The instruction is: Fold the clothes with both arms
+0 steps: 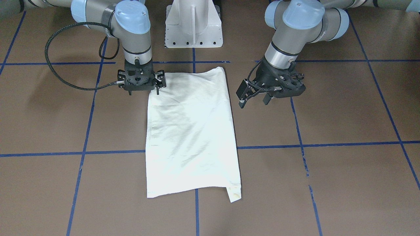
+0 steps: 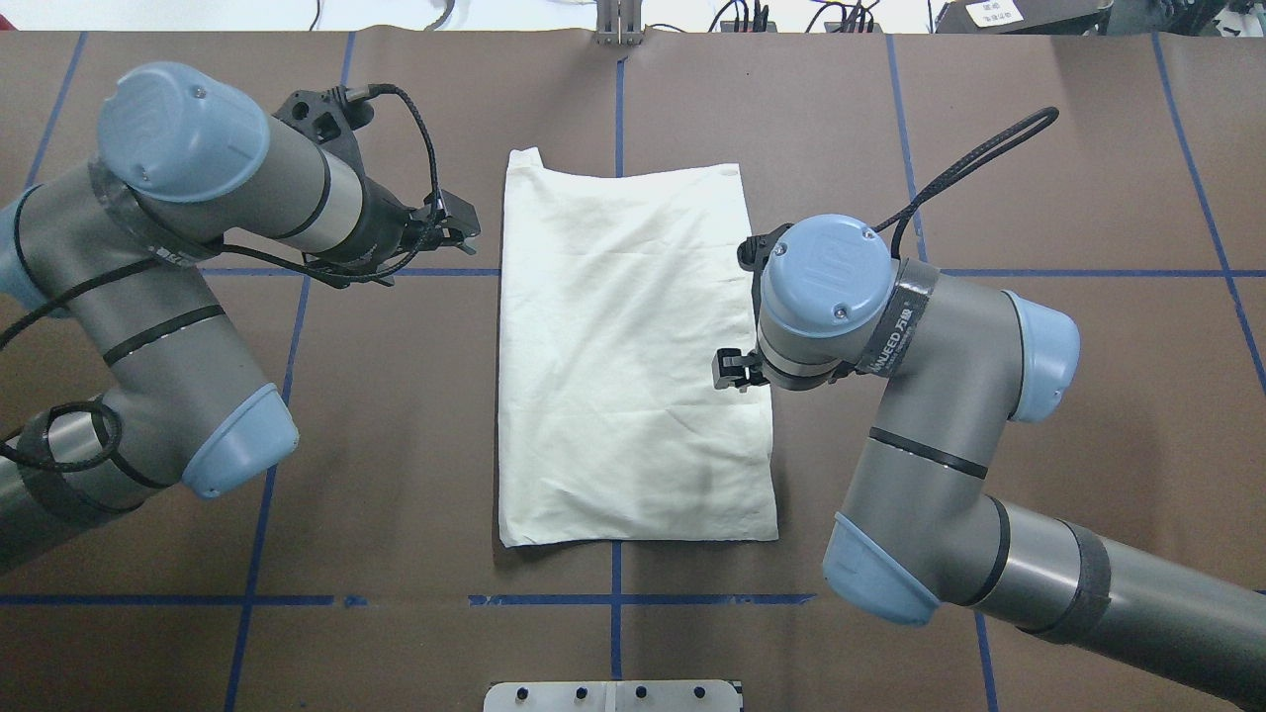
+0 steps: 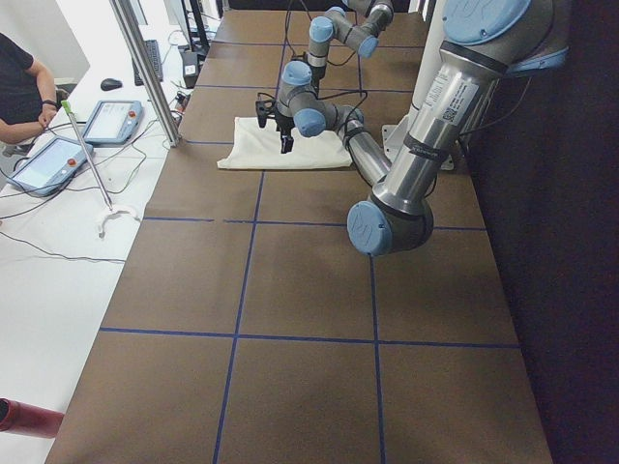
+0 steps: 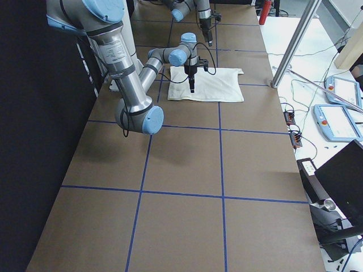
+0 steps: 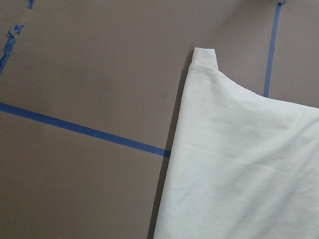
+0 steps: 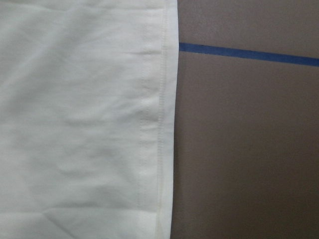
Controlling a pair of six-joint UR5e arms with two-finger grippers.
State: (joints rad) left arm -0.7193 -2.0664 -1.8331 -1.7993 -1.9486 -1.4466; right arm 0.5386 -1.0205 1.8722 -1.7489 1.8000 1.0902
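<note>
- We see the shirt [image 1: 192, 131] lying flat in the middle of the brown table [image 1: 344, 180], folded into a long rectangle with its plain cream side up; no print shows.
- Its long edges run from the robot's side to the far side of the table, and it lies across the blue tape lines [image 1: 328, 144] that mark the table in squares.
- At the far corner on the robot's left, a small tab of cloth [image 2: 521, 158] pokes out past the edge of the rectangle.
- The left gripper [image 1: 254, 100] hangs tilted above the bare table beside the shirt's left long edge, clear of the cloth. We see its two fingers [image 1: 242, 96] spread wide with nothing between them.
- Its wrist camera looks down on the tab corner and a stretch of tape.
- The right gripper [image 1: 144, 92] points straight down at the shirt's right long edge. Its fingertips stand wide apart and hold nothing; they do not touch the cloth.
- Its wrist camera shows the stitched hem running beside bare table.
- A black cable [image 1: 55, 65] loops out from the right arm's wrist.
- The white pedestal [image 1: 193, 26] stands between the two arms, just behind the shirt's near end.
- In the left side view a person [image 3: 19, 87] sits beyond the table's far edge, near two tablets.
</note>
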